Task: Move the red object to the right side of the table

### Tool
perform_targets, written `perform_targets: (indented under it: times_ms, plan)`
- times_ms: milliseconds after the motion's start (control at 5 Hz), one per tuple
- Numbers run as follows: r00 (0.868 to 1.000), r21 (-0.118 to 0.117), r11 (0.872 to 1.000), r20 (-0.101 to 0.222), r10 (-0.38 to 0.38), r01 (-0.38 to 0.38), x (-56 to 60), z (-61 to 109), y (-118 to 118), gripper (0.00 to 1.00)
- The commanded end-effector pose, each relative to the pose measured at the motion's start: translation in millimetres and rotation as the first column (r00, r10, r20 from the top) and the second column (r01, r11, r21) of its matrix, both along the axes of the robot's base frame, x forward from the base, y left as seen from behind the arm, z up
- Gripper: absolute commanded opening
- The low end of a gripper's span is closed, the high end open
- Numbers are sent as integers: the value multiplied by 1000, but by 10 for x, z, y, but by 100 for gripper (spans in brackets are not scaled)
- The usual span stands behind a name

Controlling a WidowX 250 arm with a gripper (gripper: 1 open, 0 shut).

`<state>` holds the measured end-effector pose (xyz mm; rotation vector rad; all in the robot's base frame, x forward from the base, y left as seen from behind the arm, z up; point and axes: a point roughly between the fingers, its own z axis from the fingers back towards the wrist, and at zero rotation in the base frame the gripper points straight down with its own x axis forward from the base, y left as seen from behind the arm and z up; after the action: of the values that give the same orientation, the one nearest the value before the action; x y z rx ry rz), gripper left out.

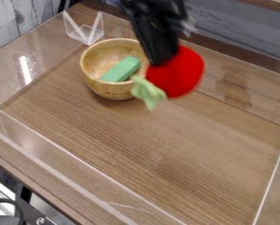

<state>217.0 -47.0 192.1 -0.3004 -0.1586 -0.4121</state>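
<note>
Gripper [163, 54] clamped shut on the red object [181, 74], held aloft just right of the wooden bowl [93, 77], leaf near its rim. Green block [125, 68] lay inside the bowl. Pickup done. Carry across the table [166, 158], well right of the bowl, and release not yet done.

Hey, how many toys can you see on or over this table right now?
2. The red toy fruit hangs from the gripper just right of the wooden bowl; the green block lies inside that bowl. Something small could be hidden behind the fruit.
</note>
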Motion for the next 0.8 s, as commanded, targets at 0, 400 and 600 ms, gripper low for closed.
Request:
perform_targets:
  times_ms: [0,400,600]
  plan:
    - [997,0,997,14,-73,73,-41,-90,-210,0]
    - [988,-6,989,-38,-149,149,-71,-336,-742,0]
    - [988,1,990,-63,-142,142,-22,-446,-802,0]
